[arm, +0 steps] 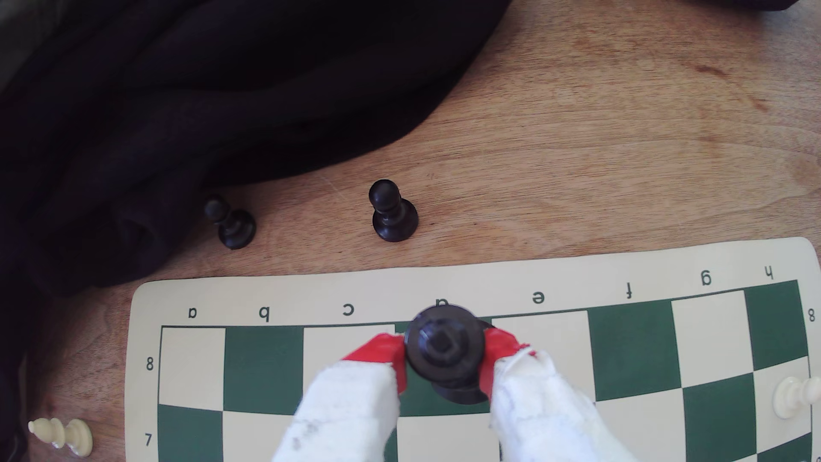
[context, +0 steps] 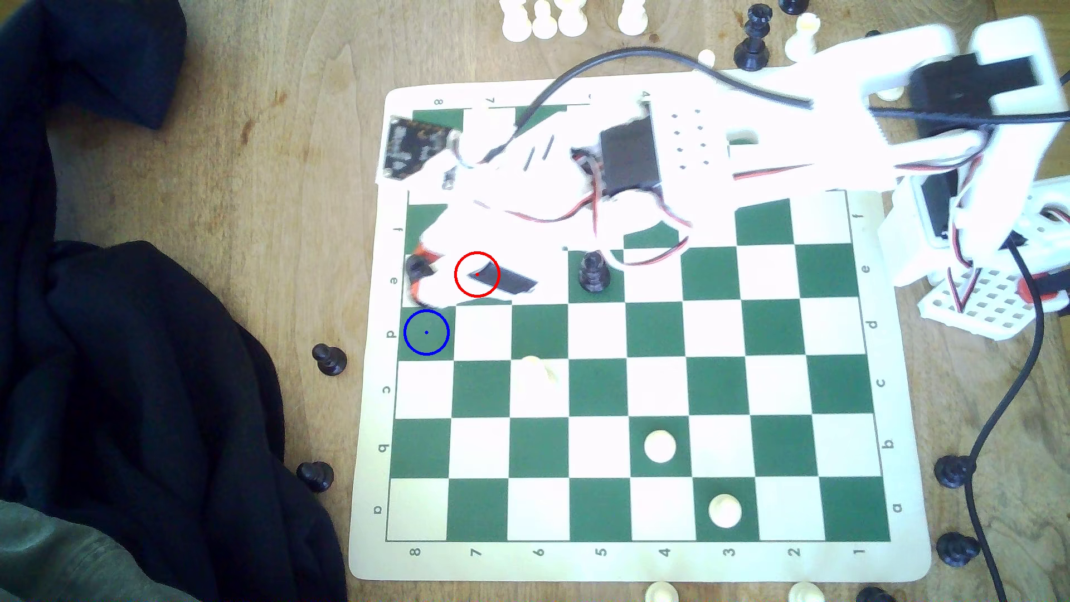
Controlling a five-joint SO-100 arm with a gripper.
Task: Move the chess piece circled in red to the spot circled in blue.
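Claw: In the wrist view the claw (arm: 445, 355), with red tips on white padded fingers (arm: 351, 400), is seen closed around a black chess piece, one red tip pressed to each side of it.

Chess piece: The black chess piece (arm: 445, 348) is viewed from above, its broad round top with a squarish centre lying between the two red tips. Its base shows just below the top, over a dark green square at the board's edge, by the letter d in row 8. Whether the base touches the board cannot be told.

Same piece from outside: In the exterior view the piece (context: 418, 267) appears as a small dark shape between red tips near the board's left edge, partly hidden by the white arm (context: 579, 168).

Spot: The blue-ringed green square (context: 427, 332) lies at the exterior view's left edge of the board, just below the held piece.

Red ring: The red ring (context: 477, 274) is drawn one square to the exterior view's right of the held piece, over a dark part of the arm.

Surroundings: Two black pawns (arm: 393, 212) stand on the wooden table (arm: 622, 155) beside the board (arm: 311, 293), near a dark cloth (arm: 177, 111).
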